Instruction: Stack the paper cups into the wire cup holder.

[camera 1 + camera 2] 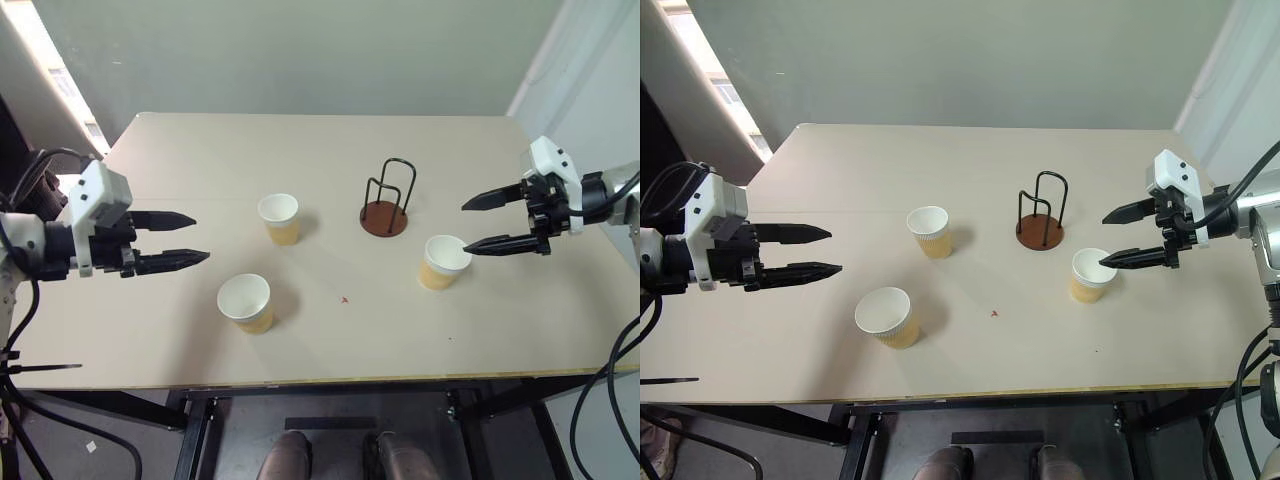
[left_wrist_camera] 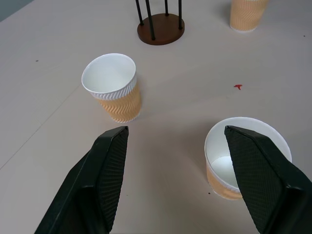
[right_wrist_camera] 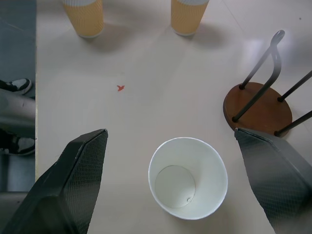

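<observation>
Three paper cups stand upright and apart on the table: one near the middle (image 1: 279, 217), one toward the front left (image 1: 245, 302), one at the right (image 1: 444, 261). The wire cup holder (image 1: 387, 202), black loops on a reddish-brown disc, stands empty between the middle and right cups. My left gripper (image 1: 182, 240) hovers open at the left, pointing toward the two left cups, nothing between its fingers. Open too, my right gripper (image 1: 478, 224) hangs just above and to the right of the right cup (image 3: 188, 177), whose white inside lies between its fingers in the right wrist view.
The beige table (image 1: 330, 150) has a small red speck (image 1: 344, 298) near its front middle. Walls rise close behind the table and at the right. Cables hang off both front corners.
</observation>
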`<state>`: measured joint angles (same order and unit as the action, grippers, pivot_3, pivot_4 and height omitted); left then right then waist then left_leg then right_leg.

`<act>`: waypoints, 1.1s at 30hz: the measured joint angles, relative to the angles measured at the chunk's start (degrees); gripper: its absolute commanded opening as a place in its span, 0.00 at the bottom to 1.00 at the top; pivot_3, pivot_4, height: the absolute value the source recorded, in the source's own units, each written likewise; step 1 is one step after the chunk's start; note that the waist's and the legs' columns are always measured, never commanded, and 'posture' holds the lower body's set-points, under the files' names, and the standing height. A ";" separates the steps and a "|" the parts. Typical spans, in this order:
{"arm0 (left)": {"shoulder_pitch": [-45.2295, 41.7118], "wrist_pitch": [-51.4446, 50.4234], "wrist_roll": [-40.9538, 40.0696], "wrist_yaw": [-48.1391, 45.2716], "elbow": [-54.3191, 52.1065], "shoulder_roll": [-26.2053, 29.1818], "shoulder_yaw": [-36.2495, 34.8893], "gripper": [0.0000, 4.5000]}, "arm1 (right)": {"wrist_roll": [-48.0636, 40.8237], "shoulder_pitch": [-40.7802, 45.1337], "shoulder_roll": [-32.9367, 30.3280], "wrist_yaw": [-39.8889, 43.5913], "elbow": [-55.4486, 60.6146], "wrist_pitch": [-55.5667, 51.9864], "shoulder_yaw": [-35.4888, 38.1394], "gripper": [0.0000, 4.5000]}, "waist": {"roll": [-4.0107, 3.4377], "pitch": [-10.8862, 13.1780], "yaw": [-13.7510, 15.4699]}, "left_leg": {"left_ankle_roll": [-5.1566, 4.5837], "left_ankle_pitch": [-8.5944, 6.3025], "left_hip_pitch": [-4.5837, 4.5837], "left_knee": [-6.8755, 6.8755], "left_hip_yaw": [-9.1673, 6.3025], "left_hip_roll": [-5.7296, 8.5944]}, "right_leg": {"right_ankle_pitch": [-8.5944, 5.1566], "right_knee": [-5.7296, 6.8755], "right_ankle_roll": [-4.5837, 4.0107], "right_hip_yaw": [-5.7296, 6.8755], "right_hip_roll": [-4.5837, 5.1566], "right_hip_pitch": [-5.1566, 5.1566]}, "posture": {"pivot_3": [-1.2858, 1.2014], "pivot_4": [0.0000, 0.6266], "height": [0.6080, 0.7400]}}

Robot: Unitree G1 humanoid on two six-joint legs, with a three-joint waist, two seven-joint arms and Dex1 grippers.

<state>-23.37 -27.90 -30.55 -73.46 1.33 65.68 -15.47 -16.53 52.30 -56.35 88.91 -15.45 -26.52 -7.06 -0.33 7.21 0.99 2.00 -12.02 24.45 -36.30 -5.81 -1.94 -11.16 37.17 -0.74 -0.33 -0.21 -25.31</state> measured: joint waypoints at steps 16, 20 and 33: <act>-11.44 2.97 8.03 16.06 4.08 -15.86 7.52 0.75 | 5.87 10.69 21.19 -27.55 -17.07 -1.85 1.38 0.97 | -0.07 -0.03 -0.24 | -0.22 0.31 -0.42 -0.02 0.00 0.00 | 0.26 0.15 -0.18 -0.03 0.02 0.30 | 0.52 0.24 1.00; -14.68 2.97 10.66 19.98 4.88 -20.46 11.29 0.75 | 9.02 14.09 27.02 -35.97 -26.50 -1.32 1.31 0.97 | -0.07 -0.03 -0.01 | -0.18 0.30 -0.20 0.01 0.00 0.01 | 0.30 0.02 -0.12 0.02 0.02 0.15 | 0.52 0.24 1.00; -15.94 0.95 10.83 21.50 1.21 -20.44 11.11 0.76 | 11.19 17.16 32.87 -42.48 -44.11 6.98 3.59 0.61 | -0.07 -0.03 0.15 | 0.04 0.20 0.47 -0.01 0.00 0.00 | 0.33 -0.18 -0.06 0.06 0.01 -0.42 | 0.52 0.24 1.00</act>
<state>-39.32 -26.95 -19.72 -51.96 2.54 45.24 -4.36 -5.34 69.47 -23.48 46.43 -59.56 -19.55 -3.47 -0.40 7.18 1.14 2.04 -11.82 24.92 -36.31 -5.80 -1.93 -10.83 36.98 -0.79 -0.27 -0.20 -25.73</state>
